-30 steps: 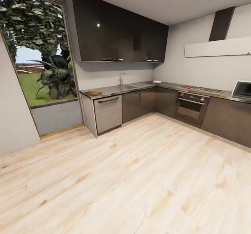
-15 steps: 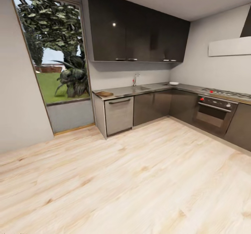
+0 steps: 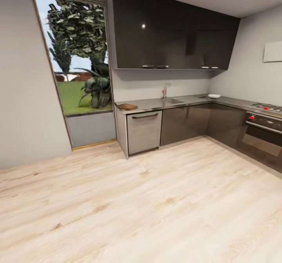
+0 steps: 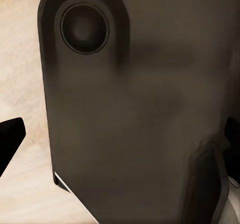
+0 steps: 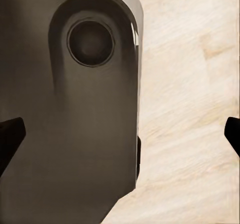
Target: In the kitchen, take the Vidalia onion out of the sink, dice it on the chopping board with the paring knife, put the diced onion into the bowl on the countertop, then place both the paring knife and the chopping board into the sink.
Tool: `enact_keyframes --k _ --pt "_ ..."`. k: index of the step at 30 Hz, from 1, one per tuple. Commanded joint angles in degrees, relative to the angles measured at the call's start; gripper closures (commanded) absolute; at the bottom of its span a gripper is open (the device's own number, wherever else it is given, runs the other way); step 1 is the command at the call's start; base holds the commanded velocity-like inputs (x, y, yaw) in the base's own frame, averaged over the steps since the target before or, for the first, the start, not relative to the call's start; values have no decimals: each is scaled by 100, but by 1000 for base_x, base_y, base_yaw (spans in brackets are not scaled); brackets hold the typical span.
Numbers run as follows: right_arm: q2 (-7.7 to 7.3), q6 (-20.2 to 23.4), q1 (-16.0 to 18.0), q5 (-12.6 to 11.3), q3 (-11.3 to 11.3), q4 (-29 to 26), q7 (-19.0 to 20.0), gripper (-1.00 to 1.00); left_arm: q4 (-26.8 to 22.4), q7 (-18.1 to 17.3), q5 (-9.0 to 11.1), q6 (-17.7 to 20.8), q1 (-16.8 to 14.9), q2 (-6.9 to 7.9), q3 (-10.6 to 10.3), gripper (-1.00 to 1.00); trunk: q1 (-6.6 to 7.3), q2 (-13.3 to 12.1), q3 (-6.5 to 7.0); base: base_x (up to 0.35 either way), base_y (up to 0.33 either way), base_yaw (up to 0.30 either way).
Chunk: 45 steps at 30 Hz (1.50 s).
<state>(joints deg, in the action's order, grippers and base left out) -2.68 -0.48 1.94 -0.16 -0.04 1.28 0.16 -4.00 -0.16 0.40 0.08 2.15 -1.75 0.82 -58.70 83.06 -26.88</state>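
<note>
While the robot stands well off across the floor [image 3: 149, 200], the chopping board [image 3: 127, 107] lies at the tabletop's [image 3: 196, 99] left end, the sink [image 3: 172, 101] right of it, the bowl [image 3: 214, 96] farthest right. Neither arm is judged nearer; pincer states cannot be told.

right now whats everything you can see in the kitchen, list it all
window: one, tall, trees and grass outside, far left wall
upper cabinets: one run, glossy black, above the countertop
countertop: one, dark grey, L-shaped along the back and right walls
chopping board: one, brown, on the countertop's left end
sink: one, grey, set in the countertop right of the board
tap: one, chrome, behind the sink
bowl: one, white, on the countertop near the corner
lower cabinets: dark grey, under the countertop
oven: one, dark with red knobs, right edge
floor: pale wood planks
robot body: dark panel, close in both wrist views
fingers: dark tips at the edges of both wrist views
</note>
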Motion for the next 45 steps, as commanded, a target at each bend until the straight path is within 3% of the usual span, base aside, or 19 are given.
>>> enact_keyframes --k 1,16,45 --pt "-1 -5 8 -1 2 13 2 -100 -13 -2 4 1 4 -1 7 -100 -3 2 -4 276 -251 207" --pt "2 -5 8 0 1 13 2 -100 -13 -2 4 -1 4 -1 14 -100 -3 2 -4 286 -229 123" --pt "5 -5 8 -1 -2 18 2 -100 -13 -2 4 -3 4 -1 15 -100 -3 2 -4 296 -212 267"
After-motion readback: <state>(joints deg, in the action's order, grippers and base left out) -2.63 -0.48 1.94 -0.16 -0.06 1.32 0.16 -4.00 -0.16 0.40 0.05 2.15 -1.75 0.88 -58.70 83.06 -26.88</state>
